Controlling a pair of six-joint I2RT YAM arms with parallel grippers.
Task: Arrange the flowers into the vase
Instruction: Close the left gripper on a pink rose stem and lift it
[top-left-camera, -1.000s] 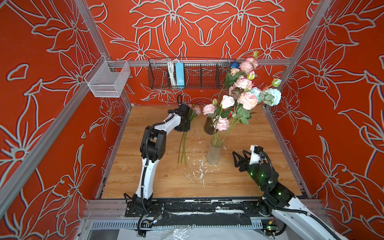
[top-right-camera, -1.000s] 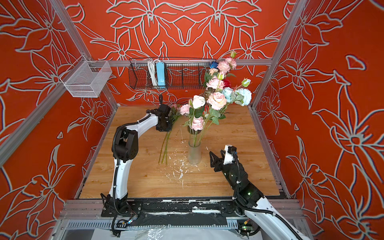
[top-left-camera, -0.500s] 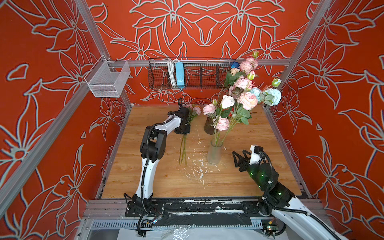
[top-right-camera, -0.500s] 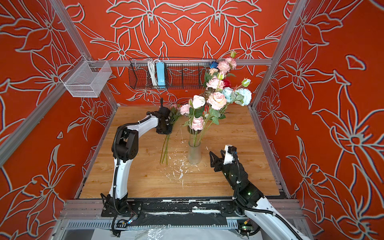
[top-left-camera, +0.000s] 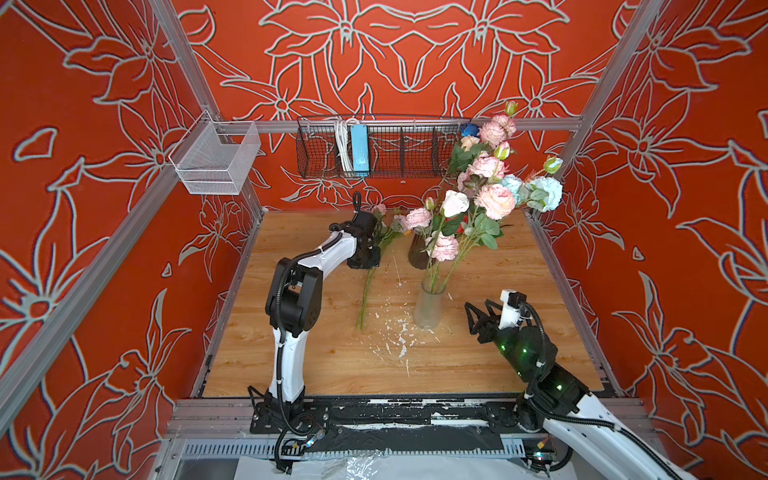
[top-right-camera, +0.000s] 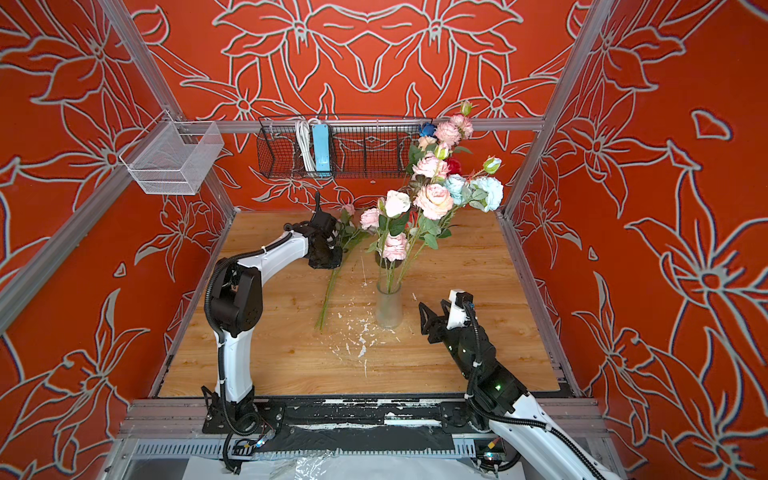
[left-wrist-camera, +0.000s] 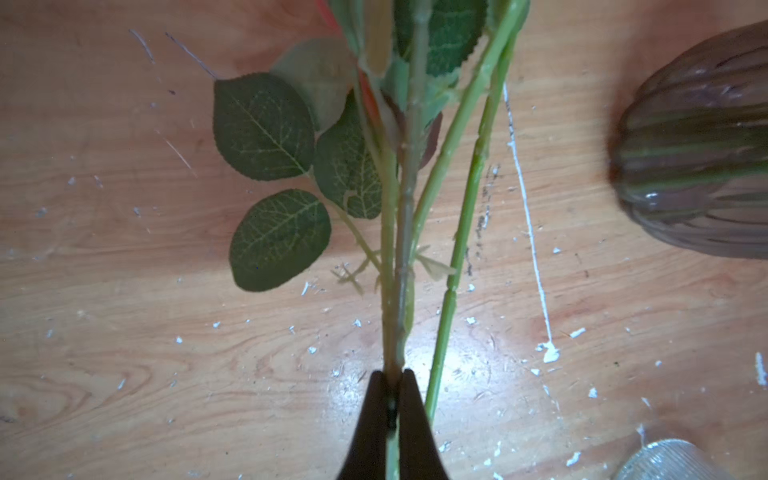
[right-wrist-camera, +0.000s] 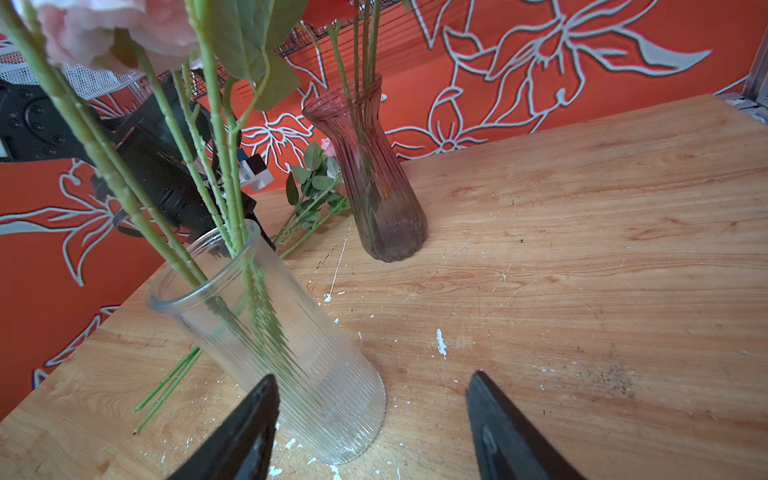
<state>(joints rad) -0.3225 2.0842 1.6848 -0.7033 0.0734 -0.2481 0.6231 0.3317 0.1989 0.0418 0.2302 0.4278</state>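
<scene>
Tabletop (top-left-camera: 478, 374) bears one clear vase (right-wrist-camera: 282, 332), one purple vase (right-wrist-camera: 382, 199), three loose stems (top-left-camera: 365, 299).

Red walls (top-left-camera: 415, 62) with grey-white flower outlines on left, far and right sides. Aluminium frame rails (top-left-camera: 548, 124) across walls and corners. Light wooden worktop (top-left-camera: 478, 365), scratched, flecked with white chips (top-left-camera: 402, 351) near the middle. Black wire basket (top-left-camera: 399, 153) on far wall holding blue power strip (top-left-camera: 359, 149); white mesh basket (top-left-camera: 216, 160) far left.
</scene>
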